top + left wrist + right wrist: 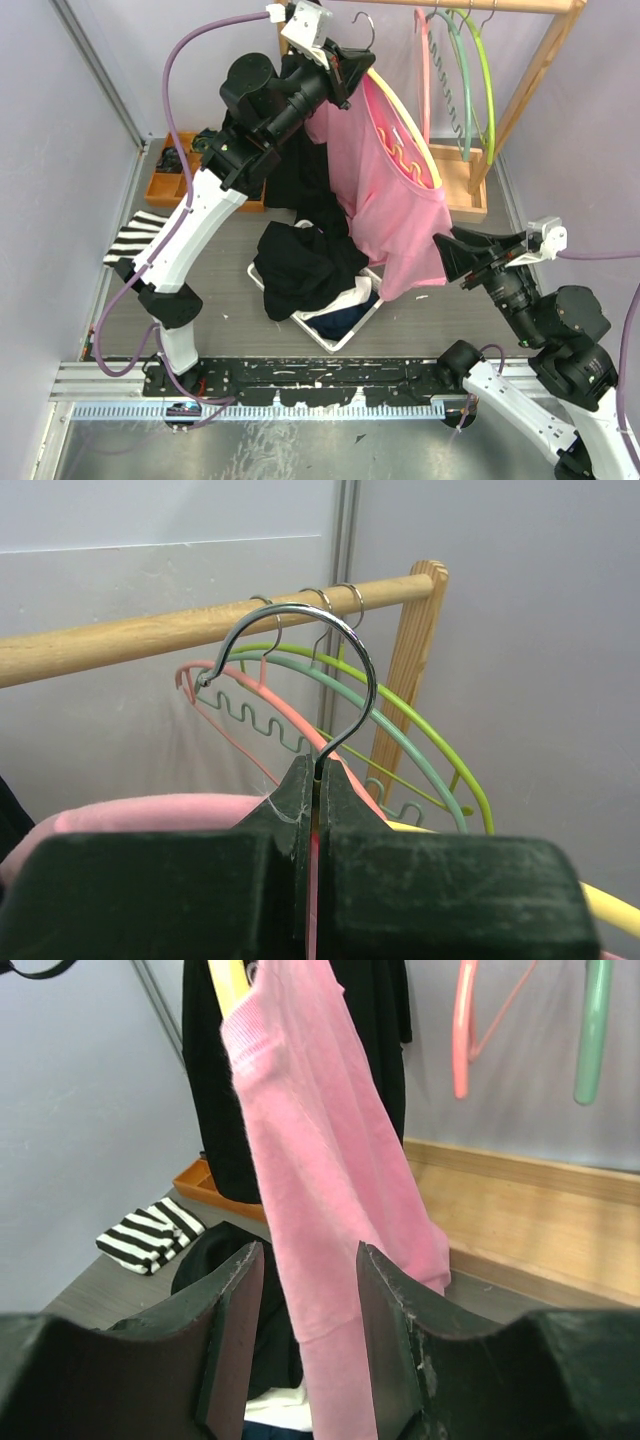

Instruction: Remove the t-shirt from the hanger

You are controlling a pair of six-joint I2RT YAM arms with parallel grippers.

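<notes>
A pink t-shirt [385, 190] hangs on a yellow hanger [415, 140], held up in the air in front of the wooden rack. My left gripper [345, 65] is shut on the neck of the hanger's metal hook [340, 650], with its jaws [316, 780] pressed together just below the curve. The pink cloth [150, 815] bunches behind the fingers. My right gripper [445, 255] stands open at the shirt's lower right edge. In the right wrist view the t-shirt [320, 1180] hangs in line with the gap of that gripper [308, 1260], and neither finger presses on it.
The wooden rack [540, 70] carries pink, teal and green empty hangers [460, 70]. A white basket [345, 325] below the shirt holds black clothes. Black garments [300, 170] hang behind the shirt. A striped cloth [135, 238] and an orange tray [165, 185] lie at the left.
</notes>
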